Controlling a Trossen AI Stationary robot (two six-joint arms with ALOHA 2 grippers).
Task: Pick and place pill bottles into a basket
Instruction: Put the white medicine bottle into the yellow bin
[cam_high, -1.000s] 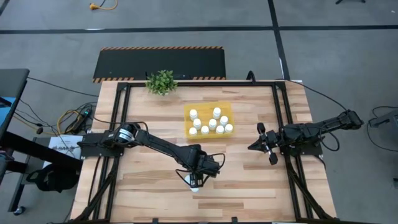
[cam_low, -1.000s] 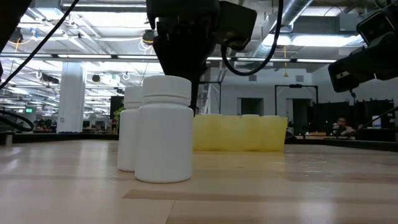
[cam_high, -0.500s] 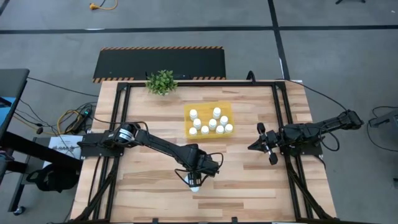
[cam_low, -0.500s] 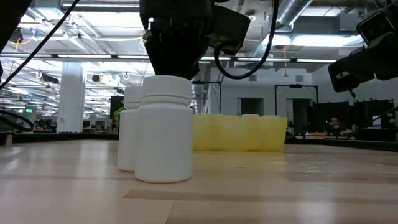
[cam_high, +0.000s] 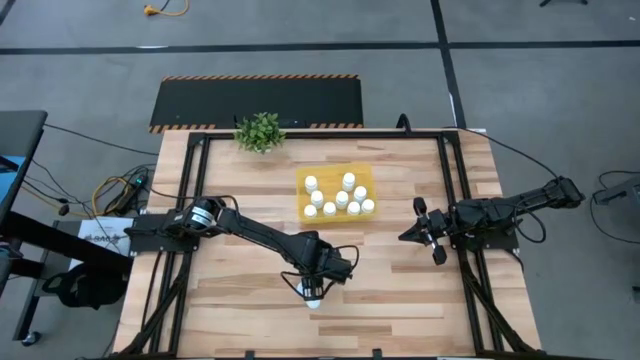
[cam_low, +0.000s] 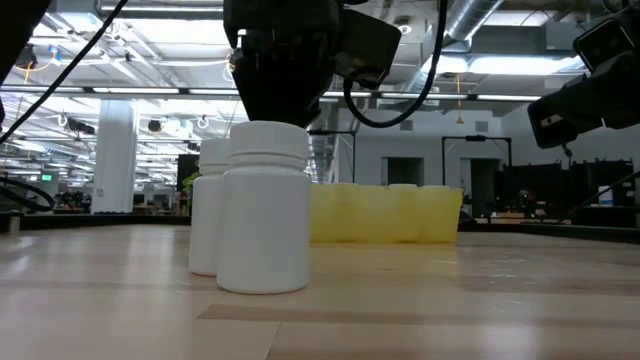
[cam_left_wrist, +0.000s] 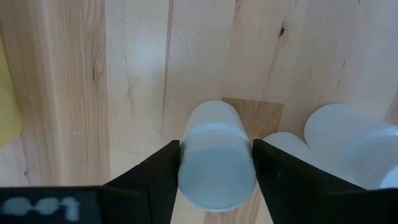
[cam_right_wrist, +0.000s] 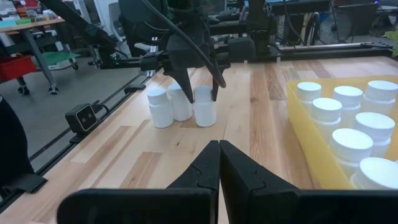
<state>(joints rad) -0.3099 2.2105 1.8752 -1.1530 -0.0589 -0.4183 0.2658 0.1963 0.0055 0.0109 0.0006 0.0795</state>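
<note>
Three white pill bottles stand close together on their bases near the table's front edge. My left gripper (cam_high: 313, 285) points down over them, its fingers at either side of the farthest bottle (cam_left_wrist: 216, 168) (cam_right_wrist: 204, 107). The other two (cam_right_wrist: 157, 107) (cam_right_wrist: 178, 102) stand beside it. In the low view the nearest bottle (cam_low: 263, 210) hides the held one. The yellow basket (cam_high: 328, 172) at mid-table holds several upright bottles. My right gripper (cam_right_wrist: 219, 155) waits shut at the table's right side (cam_high: 418, 233). My left gripper pinches the bottle between its two fingers, which lie against opposite sides of its upper part (cam_left_wrist: 185, 163). The fingers (cam_right_wrist: 184, 78) come from above, pointing down. The bottle stands upright with its base on the table (cam_right_wrist: 204, 122).
A small green potted plant (cam_high: 260, 131) stands at the table's far edge, left of the basket. Dark rails (cam_high: 452, 190) run along the table's left and right sides. Bare wood lies between the three bottles and the basket's near wall (cam_low: 385, 215).
</note>
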